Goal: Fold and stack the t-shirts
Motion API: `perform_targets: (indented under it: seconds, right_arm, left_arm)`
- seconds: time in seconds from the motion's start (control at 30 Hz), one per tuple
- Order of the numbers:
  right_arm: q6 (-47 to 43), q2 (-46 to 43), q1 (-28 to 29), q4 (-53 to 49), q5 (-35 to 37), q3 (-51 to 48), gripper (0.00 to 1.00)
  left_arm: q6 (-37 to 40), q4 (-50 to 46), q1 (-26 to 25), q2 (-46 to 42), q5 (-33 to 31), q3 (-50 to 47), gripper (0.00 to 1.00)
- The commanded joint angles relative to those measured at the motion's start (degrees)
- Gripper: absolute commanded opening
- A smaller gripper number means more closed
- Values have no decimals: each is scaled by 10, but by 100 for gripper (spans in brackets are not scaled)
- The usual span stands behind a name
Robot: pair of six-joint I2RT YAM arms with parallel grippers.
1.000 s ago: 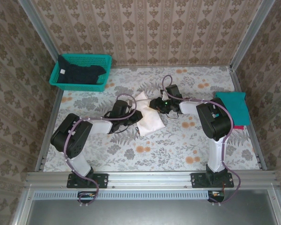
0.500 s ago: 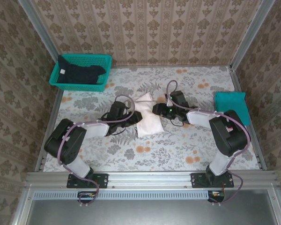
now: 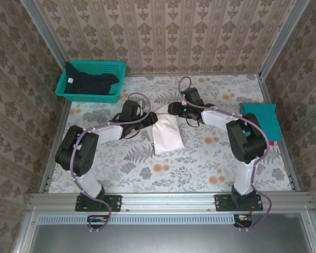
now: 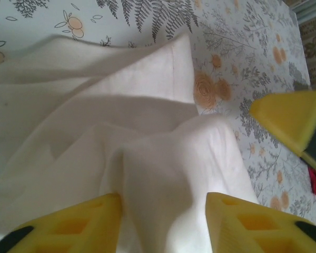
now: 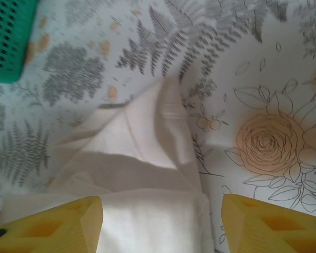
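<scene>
On the bench (image 3: 210,158), left end effector (image 4: 162,203) and right end effector (image 5: 162,203) are closing on the white shirt's far edge, apparently to grip it.

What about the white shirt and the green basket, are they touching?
Apart. The top view shows bare flowery table between the white shirt and the green basket.

The cream-white shirt (image 4: 147,153) is cut off by the lower edge in both wrist views — and, from above, the teal shirt (image 3: 266,118) is partly hidden by the right arm (image 3: 246,138).
</scene>
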Motion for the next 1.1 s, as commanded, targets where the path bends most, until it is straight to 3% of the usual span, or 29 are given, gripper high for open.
perform_targets:
  seconds: [0.0,0.1,0.13,0.2,0.23,0.27,0.63,0.83,1.0,1.07]
  right_arm:
    - [9,35,-4,-46,4,26,61]
    - [13,48,-5,-49,-18,30,53]
    - [13,48,-5,-45,-31,27,43]
    - [15,43,-5,-36,-63,23,12]
    - [16,34,-5,-25,-75,15,2]
    - [15,21,-5,-9,-84,3,0]
    - [-16,-87,25,35,-65,-56,0]
    - [-33,-42,37,23,-58,-16,0]
    - [-46,21,36,14,-52,26,1]
    - [-49,32,35,12,-52,37,12]
  left_arm:
    - [6,-8,-1,18,18,14,37]
    - [6,-10,0,13,11,10,17]
    - [8,-11,0,10,9,7,11]
    - [8,-10,1,5,7,2,2]
    - [9,-8,1,1,8,-1,0]
    - [10,-4,0,-4,10,-2,0]
    - [13,30,-2,-112,-46,-80,0]
    - [8,39,14,-120,-85,-125,0]
    - [1,60,38,-67,-86,-122,0]
    - [-7,69,43,-45,-83,-117,0]
